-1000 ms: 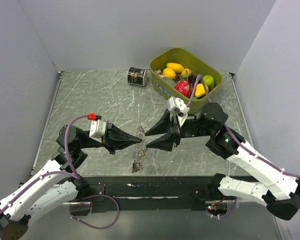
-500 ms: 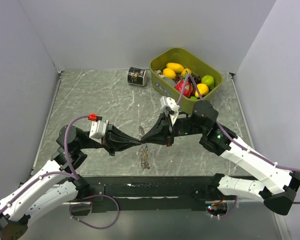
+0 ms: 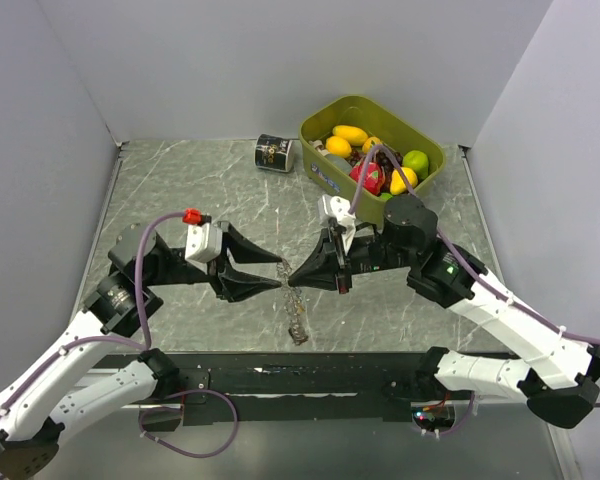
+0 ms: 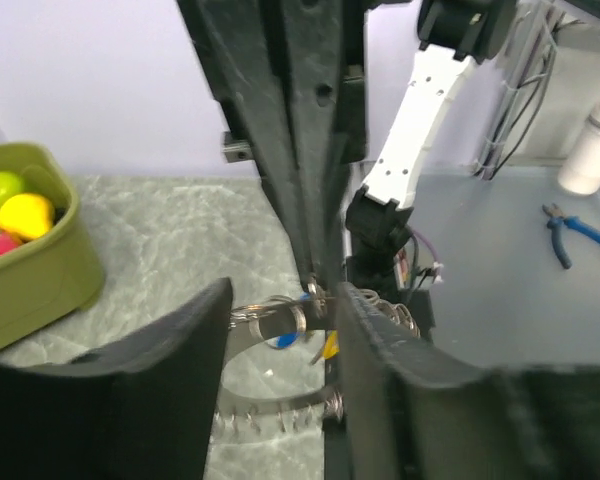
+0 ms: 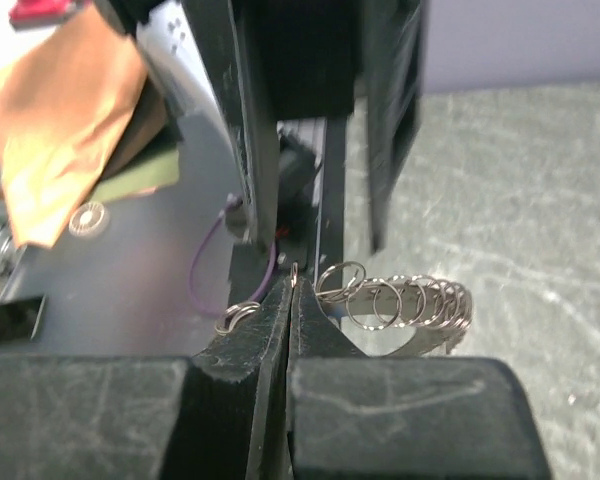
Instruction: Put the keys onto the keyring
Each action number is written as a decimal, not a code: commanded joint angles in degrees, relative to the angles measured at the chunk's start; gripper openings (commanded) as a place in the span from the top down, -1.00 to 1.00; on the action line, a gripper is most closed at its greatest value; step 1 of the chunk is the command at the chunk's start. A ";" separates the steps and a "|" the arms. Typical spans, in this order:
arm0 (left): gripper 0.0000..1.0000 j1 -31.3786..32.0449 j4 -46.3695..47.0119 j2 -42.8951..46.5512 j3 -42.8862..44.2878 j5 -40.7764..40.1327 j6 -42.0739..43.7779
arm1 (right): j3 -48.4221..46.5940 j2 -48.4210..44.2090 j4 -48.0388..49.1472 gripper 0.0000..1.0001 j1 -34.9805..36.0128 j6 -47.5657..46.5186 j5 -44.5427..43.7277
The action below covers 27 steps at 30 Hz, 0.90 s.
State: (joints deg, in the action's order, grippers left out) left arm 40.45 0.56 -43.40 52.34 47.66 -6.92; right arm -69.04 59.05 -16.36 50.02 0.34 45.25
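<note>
The keyring (image 3: 295,305) hangs over the middle of the table from my right gripper (image 3: 291,279), which is shut on it. In the right wrist view the pinched tips (image 5: 292,283) grip one thin wire loop, and the grey band with several small rings (image 5: 410,300) juts out to the right. My left gripper (image 3: 278,273) faces it, open, its jaws on either side of the ring without gripping it. The left wrist view shows the band (image 4: 270,415) between my open fingers (image 4: 150,390). Keys with a blue tag (image 4: 281,340) and a yellow tag (image 4: 329,346) dangle there.
A green bin (image 3: 435,152) of toy fruit stands at the back right. A black can (image 3: 274,153) lies on its side just left of it. Beyond the table's near edge, the left wrist view shows a white bottle (image 4: 595,150) and blue pliers (image 4: 570,235).
My right gripper closed on the keyring. My left gripper then let go and opened, and its arm rose slightly. The ring and keys now hang from the right gripper.
</note>
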 commanded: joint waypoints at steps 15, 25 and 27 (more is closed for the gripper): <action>0.22 -0.10 -29.04 -10.04 17.27 3.31 16.41 | -8.40 3.97 -13.00 1.00 0.43 -7.81 -2.98; 0.17 -0.02 -25.70 -9.69 14.82 7.62 13.16 | -7.43 3.97 -11.50 1.00 0.43 -6.93 -4.03; 0.21 -0.02 -24.99 -9.78 14.37 8.06 12.63 | -7.34 3.88 -11.15 1.00 0.43 -6.76 -4.12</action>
State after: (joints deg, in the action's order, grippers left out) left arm 40.42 -27.09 -53.71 67.40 52.56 7.27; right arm -74.59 63.26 -31.33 50.26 -6.72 41.32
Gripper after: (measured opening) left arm 0.413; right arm 0.008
